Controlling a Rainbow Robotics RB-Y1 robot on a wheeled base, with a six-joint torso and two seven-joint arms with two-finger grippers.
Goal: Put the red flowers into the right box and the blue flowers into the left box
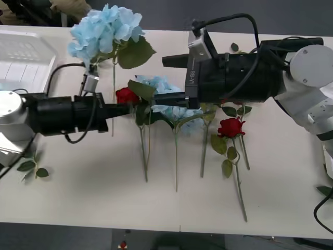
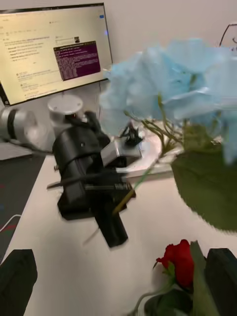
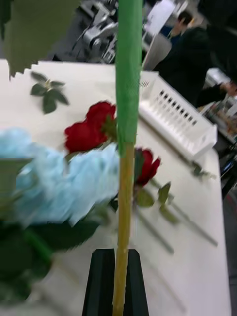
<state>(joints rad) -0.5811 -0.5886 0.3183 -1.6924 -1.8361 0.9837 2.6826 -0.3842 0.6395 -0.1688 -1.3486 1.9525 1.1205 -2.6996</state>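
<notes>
My left gripper (image 1: 122,109) (image 3: 116,286) is shut on the stem of a blue flower (image 1: 106,28), whose pale head is lifted above the table's far left. In the right wrist view the same gripper (image 2: 116,217) grips that stem under the blue head (image 2: 173,84). My right gripper (image 1: 158,99) (image 2: 118,279) is open and low over the table, with a red rose (image 1: 126,95) (image 2: 180,256) lying beyond its fingertips. Another blue flower (image 1: 166,99) (image 3: 54,177) lies under the right arm. A red rose (image 1: 230,126) lies further right. The left box (image 1: 26,57) is far left. The right box (image 3: 177,118), white and slotted, stands beyond the roses (image 3: 89,131).
Long green stems (image 1: 176,156) lie across the table's middle. Loose leaf sprigs (image 1: 32,167) lie by the left arm, and another sprig (image 1: 234,47) near the far edge. A monitor (image 2: 54,49) stands behind the left arm. The near strip of the table is bare.
</notes>
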